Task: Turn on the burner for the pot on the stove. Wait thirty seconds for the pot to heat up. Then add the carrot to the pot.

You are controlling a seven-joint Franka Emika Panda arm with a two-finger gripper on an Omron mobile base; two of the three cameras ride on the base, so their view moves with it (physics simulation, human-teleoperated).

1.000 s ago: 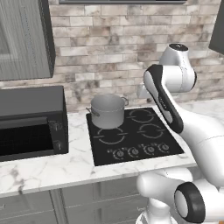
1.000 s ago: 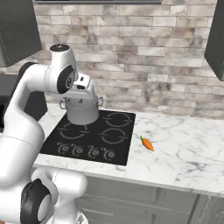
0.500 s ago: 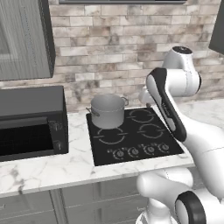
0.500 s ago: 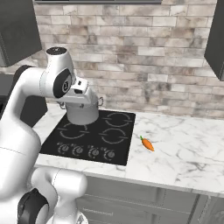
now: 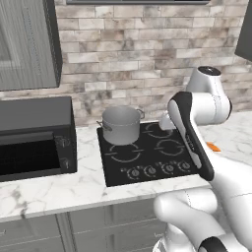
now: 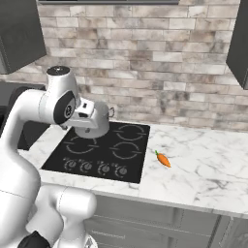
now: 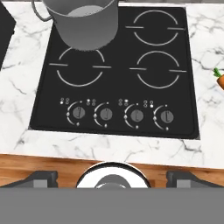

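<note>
The pot [image 7: 83, 22] sat on the stove's [image 7: 118, 87] eleven-o'clock ring; the carrot [image 6: 163, 159] lay at three o'clock on the bench [image 6: 203, 164]. Fingers [image 7: 43, 177] stood apart, empty. Knob markings seemed unreadable.

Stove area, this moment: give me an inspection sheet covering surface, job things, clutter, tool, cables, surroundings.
Surface: white marble counter.
Job things: pot upright on the stove's rear left ring; carrot on the counter right of the stove, apart from it.
Clutter: nothing seen.
Tool: open, holding nothing, fingertips above the counter's front edge.
Cables: nothing seen.
Surroundings: black microwave left of the stove; brick backsplash; dark cabinets above.
</note>
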